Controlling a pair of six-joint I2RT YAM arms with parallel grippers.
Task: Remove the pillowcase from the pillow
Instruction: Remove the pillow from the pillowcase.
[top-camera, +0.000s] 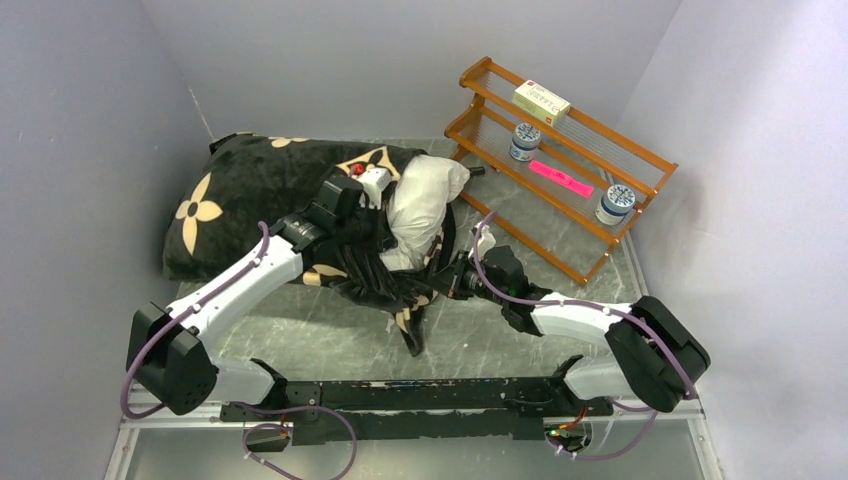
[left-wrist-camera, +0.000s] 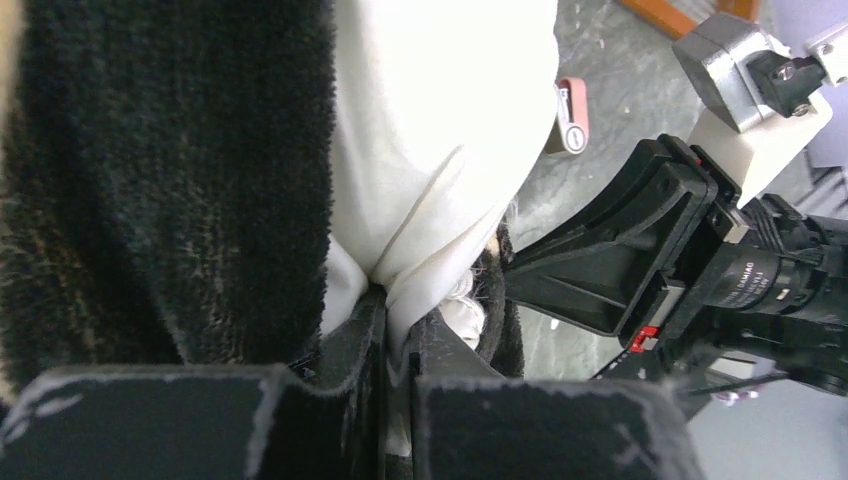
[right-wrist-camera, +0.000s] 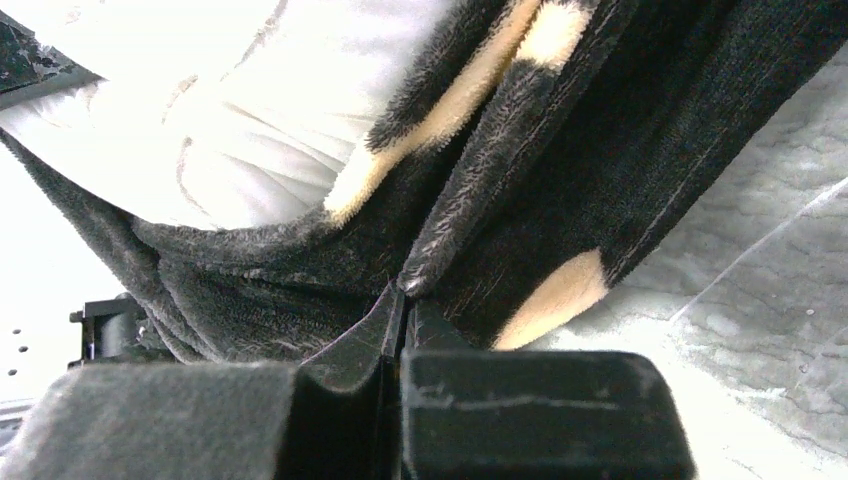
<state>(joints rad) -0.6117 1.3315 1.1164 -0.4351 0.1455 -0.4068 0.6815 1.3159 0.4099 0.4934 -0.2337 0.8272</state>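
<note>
Bulging from the open mouth of the black, flower-printed pillowcase (top-camera: 260, 190), the white pillow (top-camera: 420, 200) shows one bare end near the middle of the grey marbled table (top-camera: 330, 340). The rest of it lies inside the cover, which stretches toward the left wall. The left gripper (left-wrist-camera: 383, 300) is closed on a fold of the pillow's white cloth, right beside the plush black edge. The right gripper (right-wrist-camera: 402, 295) is pinched tight on the pillowcase's bunched hem, where tan petals mark the dark pile and the fabric rises taut from its fingertips. Both arms meet at the cover's opening, the left reaching in from the near left and the right from the near right. Right beside the pillow's bare end, at the back right, a wooden rack (top-camera: 478, 68) holds a small box (top-camera: 541, 102), two jars (top-camera: 525, 141) (top-camera: 615, 204) and a flat pink item (top-camera: 560, 178).
</note>
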